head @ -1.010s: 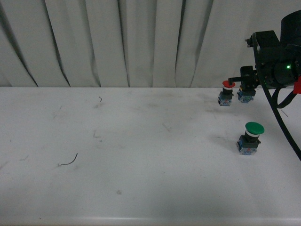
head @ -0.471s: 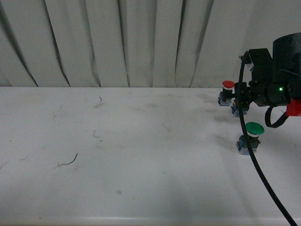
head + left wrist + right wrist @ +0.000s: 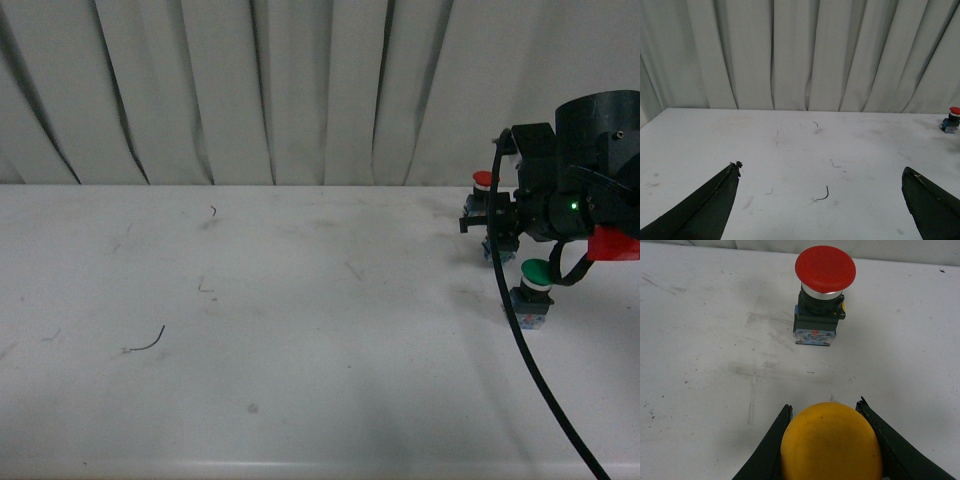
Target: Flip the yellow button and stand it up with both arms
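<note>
The yellow button (image 3: 831, 442) sits between the fingers of the right gripper (image 3: 824, 405), which press on both sides of its body, near the red button (image 3: 825, 270) at the far right of the table (image 3: 300, 330). The left gripper (image 3: 820, 167) is spread wide, holding nothing.

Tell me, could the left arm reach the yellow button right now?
Probably not. The yellow button sits clamped in the right gripper at the far right of the table, while the open left gripper hangs well away over the left side.
</note>
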